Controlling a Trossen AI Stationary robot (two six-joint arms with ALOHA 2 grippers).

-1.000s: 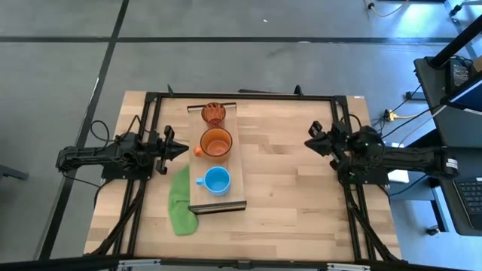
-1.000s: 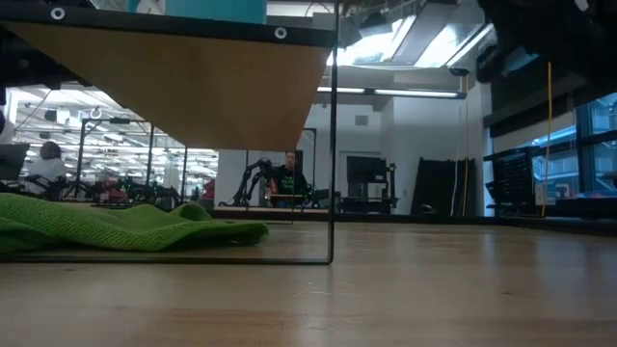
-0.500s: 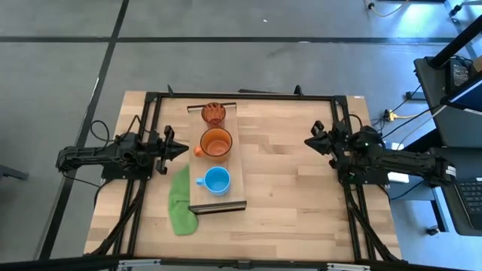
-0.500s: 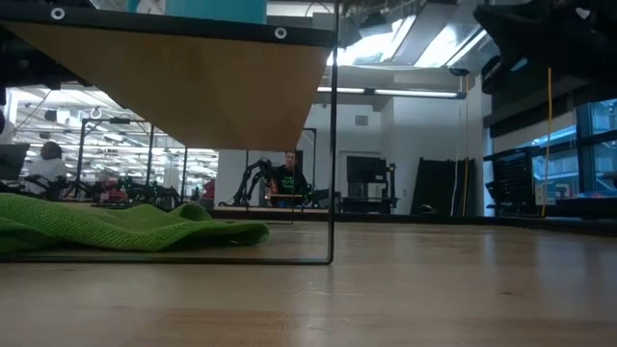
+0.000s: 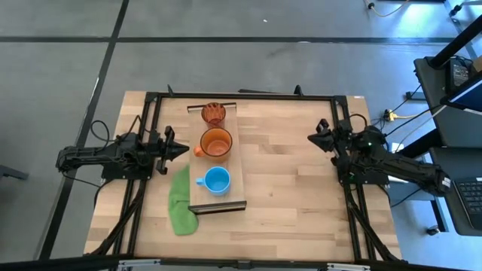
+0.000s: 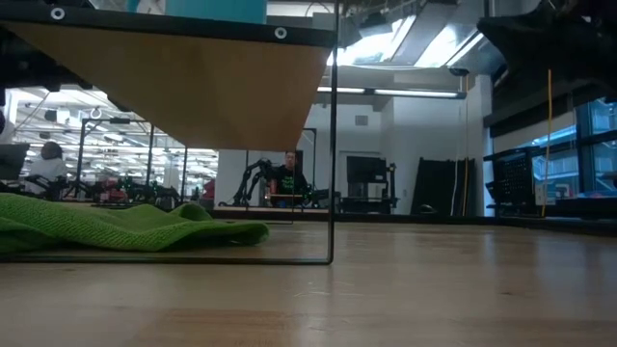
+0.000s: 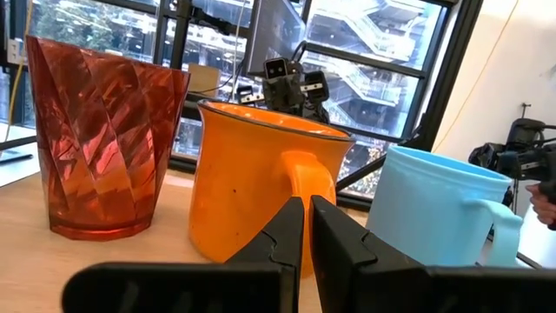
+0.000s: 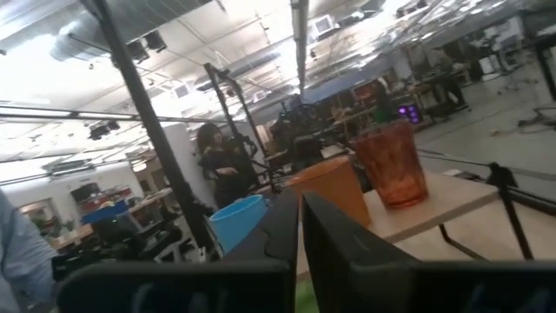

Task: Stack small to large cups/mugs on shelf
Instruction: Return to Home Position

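Three vessels stand upright in a row on the shelf (image 5: 233,162): a dark red tumbler (image 5: 214,114) at the far end, an orange mug (image 5: 216,142) in the middle, a light blue mug (image 5: 217,181) toward the near end. All three show in the left wrist view: tumbler (image 7: 100,143), orange mug (image 7: 265,196), blue mug (image 7: 434,204). My left gripper (image 5: 183,150) is shut, left of the shelf, pointing at the orange mug's handle. My right gripper (image 5: 314,138) is shut over the table's right part, apart from the shelf.
A green cloth (image 5: 180,201) lies on the table at the shelf's left near side, partly under it; it also shows in the low view (image 6: 116,229). A black frame (image 5: 248,97) runs round the table. Bare tabletop (image 5: 286,173) lies between shelf and right gripper.
My right arm has turned a little, its gripper shifting slightly toward the table's far edge. The vessels and my left arm have kept still.
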